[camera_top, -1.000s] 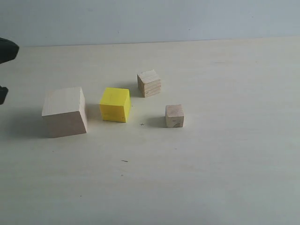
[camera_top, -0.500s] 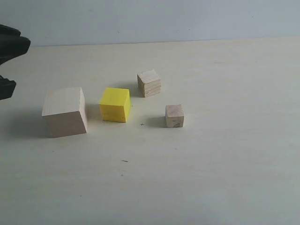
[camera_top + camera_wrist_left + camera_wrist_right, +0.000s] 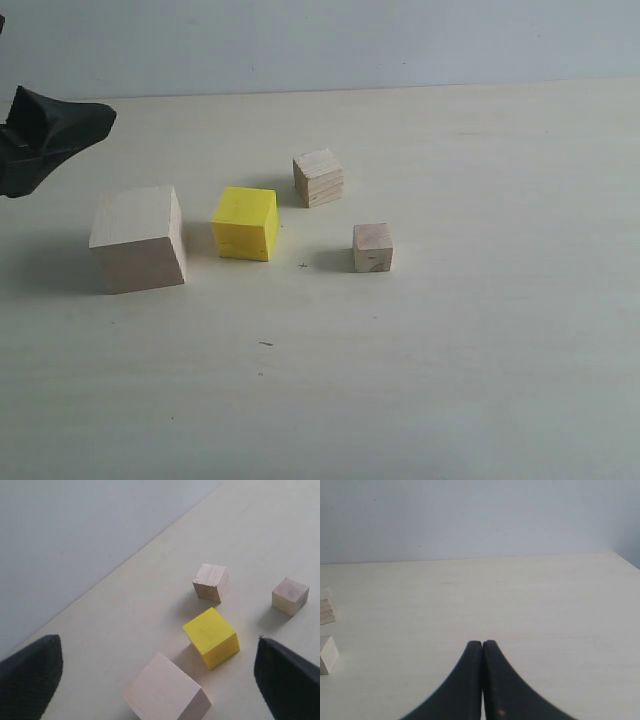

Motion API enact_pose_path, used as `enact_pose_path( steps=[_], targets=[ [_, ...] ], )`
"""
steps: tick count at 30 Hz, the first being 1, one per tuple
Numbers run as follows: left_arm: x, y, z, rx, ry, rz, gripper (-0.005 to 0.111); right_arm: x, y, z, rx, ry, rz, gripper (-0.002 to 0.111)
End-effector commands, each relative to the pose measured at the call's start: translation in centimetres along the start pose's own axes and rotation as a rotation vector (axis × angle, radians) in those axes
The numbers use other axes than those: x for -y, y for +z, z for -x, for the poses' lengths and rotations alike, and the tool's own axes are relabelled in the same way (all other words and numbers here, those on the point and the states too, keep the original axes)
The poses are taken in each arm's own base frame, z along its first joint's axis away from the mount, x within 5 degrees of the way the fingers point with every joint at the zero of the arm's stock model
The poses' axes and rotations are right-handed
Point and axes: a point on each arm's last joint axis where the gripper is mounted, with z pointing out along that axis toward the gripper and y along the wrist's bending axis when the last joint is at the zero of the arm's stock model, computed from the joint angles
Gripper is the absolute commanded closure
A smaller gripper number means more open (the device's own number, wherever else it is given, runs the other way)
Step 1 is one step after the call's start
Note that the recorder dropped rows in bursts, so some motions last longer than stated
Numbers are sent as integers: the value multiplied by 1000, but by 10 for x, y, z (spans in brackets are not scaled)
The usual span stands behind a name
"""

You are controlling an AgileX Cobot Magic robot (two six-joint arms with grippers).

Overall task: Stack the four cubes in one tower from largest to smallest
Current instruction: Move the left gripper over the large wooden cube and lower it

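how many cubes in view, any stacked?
4, none stacked: large wood cube at left, yellow cube right of it, rear small wood cube behind the yellow, front small wood cube farthest right. None appear hidden.

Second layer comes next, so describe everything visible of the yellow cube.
The yellow cube is bright yellow all over, seemingly painted, with crisp edges, its top lit brighter than its front. It sits flat on the pale table, turned slightly askew. A gap separates it from the large wood cube on one side and from a small wood cube farther back. Nothing rests on it; no gripper touches it.
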Motion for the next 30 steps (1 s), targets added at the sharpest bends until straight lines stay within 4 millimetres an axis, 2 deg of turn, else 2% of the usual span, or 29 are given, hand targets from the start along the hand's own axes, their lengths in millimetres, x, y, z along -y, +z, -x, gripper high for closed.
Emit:
enact_pose_path(
  steps=[1, 5, 10, 15, 19, 23, 24, 27, 30],
  targets=[
    [0, 2, 4, 14, 31, -5, 1, 0, 0, 0, 16, 0, 3, 108],
    [-4, 19, 11, -131, 138, -53, 1, 0, 0, 0, 16, 0, 3, 108],
    [-9, 60, 25, -348, 186, -145, 1, 0, 0, 0, 16, 0, 3, 108],
    [-16, 100, 21, -593, 348, -221, 1, 0, 0, 0, 16, 0, 3, 108],
    [-29, 117, 13, -767, 483, -190, 1, 0, 0, 0, 16, 0, 3, 108],
    [-38, 128, 3, -814, 478, -230, 1, -2, 0, 0, 16, -9, 42, 108],
    [-36, 131, -4, -829, 467, -311, 1, -3, 0, 0, 18, -12, 48, 108],
    [-35, 139, -11, -829, 454, -406, 1, -3, 0, 0, 18, -12, 48, 108],
    [-44, 155, -5, -842, 438, -416, 1, -3, 0, 0, 18, -12, 48, 108]
  ],
)
